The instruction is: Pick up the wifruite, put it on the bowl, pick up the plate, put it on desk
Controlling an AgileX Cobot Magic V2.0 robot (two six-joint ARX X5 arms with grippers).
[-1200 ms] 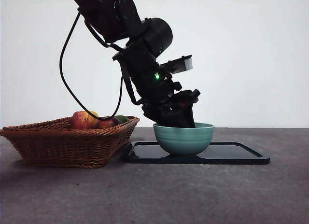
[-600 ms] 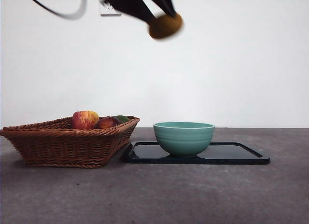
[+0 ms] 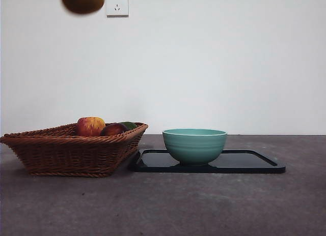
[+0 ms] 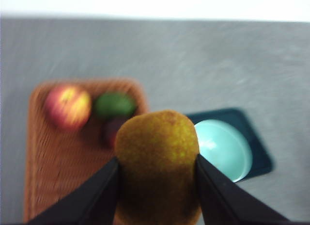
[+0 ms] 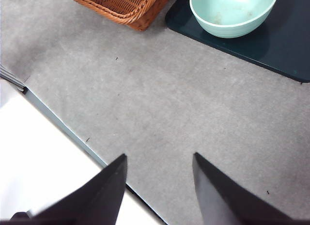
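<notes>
The wifruite (image 3: 82, 2), a brown oval fruit, hangs at the front view's top edge, high above the basket. In the left wrist view my left gripper (image 4: 157, 159) is shut on it (image 4: 157, 167), one black jaw on each side. The teal bowl (image 3: 194, 145) stands empty on a black flat plate (image 3: 254, 163) on the grey desk (image 3: 204, 205). The bowl (image 4: 225, 150) lies far below the left gripper and off to one side. My right gripper (image 5: 160, 162) is open and empty over bare desk, away from the bowl (image 5: 232, 11).
A wicker basket (image 3: 66, 154) stands left of the plate, holding a red-yellow apple (image 3: 90, 126), a dark red fruit (image 3: 113, 129) and a green fruit (image 3: 128, 125). The desk's edge (image 5: 58, 123) runs close to the right gripper. A wall socket (image 3: 116, 4) is behind.
The left arm has risen out of the bowl with the wifruite still held, then moved left to the top left corner of the front view. Bowl, plate and basket stayed put.
</notes>
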